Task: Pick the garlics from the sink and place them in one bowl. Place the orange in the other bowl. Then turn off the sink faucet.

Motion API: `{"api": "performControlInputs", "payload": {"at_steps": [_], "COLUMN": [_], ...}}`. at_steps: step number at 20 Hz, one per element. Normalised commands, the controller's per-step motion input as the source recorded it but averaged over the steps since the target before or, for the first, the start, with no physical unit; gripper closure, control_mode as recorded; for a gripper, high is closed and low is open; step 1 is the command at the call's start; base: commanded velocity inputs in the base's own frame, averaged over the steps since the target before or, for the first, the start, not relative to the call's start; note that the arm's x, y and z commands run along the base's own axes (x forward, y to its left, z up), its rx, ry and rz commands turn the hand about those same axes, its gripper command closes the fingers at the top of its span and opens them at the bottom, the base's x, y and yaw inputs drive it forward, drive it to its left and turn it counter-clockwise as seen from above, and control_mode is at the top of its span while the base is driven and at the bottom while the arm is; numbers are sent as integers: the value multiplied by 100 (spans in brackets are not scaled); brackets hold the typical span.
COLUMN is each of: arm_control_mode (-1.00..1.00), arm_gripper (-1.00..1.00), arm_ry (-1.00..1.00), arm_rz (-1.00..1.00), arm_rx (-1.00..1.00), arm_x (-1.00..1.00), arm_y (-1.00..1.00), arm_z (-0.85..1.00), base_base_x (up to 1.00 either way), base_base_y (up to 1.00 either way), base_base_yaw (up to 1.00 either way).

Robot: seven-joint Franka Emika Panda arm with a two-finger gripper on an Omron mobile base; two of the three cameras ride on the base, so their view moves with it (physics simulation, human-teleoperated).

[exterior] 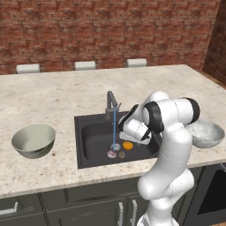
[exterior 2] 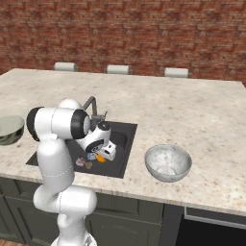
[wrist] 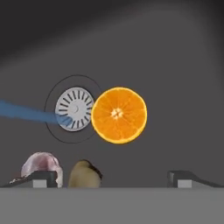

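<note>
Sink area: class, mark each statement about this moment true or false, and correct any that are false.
1. Water is running from the faucet into the sink. True.
2. The orange already sits in the speckled bowl. False: it lies on the sink floor beside the drain.
3. Both garlics, pinkish garlic and brown garlic, are in the sink. True.
4. The gripper is clamped on a garlic. False: its jaws stand open above the sink floor, holding nothing.
5. The green-grey bowl holds a garlic. False: no garlic lies in it.
</note>
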Motion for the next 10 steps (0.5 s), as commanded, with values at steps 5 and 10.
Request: {"api": "performControlInputs", "payload": {"at_steps": [5,10], "arm_control_mode": [-100,-100], "arm_gripper": [-100,-100], "arm_ry": [1,0], "arm_rz": [0,0], "arm_rx": [-1,-4], "arm_x": [27,27], "arm_y": [6,5], "arm_z": [-33,-35], "base_base_x": [0,0], "base_base_y": [0,0], "base_base_yaw": [0,0]}}
